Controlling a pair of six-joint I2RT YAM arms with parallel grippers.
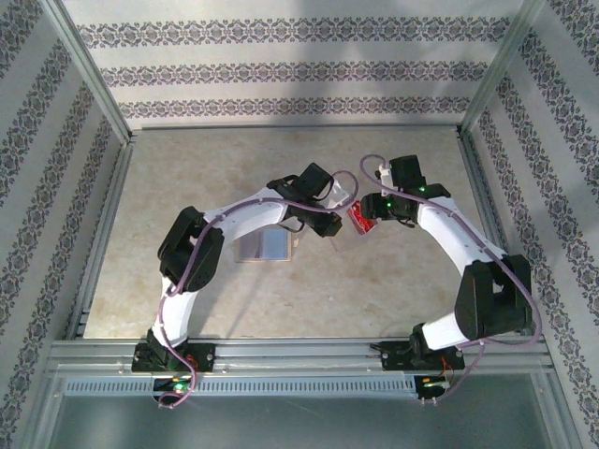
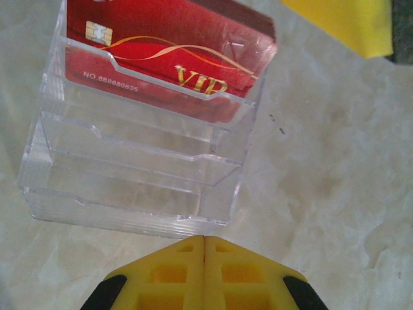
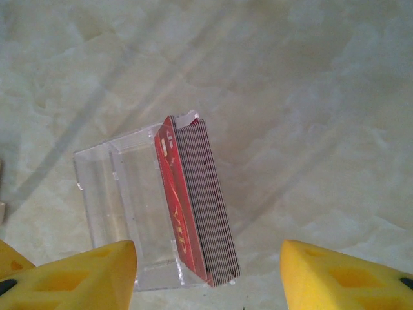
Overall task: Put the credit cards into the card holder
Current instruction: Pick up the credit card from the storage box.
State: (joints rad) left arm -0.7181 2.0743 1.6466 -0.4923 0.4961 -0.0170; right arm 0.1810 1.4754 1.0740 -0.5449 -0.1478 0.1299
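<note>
Marbled counter (image 1: 210,298): right pincer (image 3: 208,255) half open, empty, over the credit cards (image 3: 193,200) in a clear case (image 2: 129,174); left pincer (image 2: 204,248) closed on nothing. I'd pinch one card squarely; card holder (image 1: 265,246) lies to their left.

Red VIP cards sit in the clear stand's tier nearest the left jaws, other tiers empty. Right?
No. The red VIP cards sit in the tier of the clear stand farthest from the left jaws; the other tiers are empty. The left wrist view shows it.
</note>
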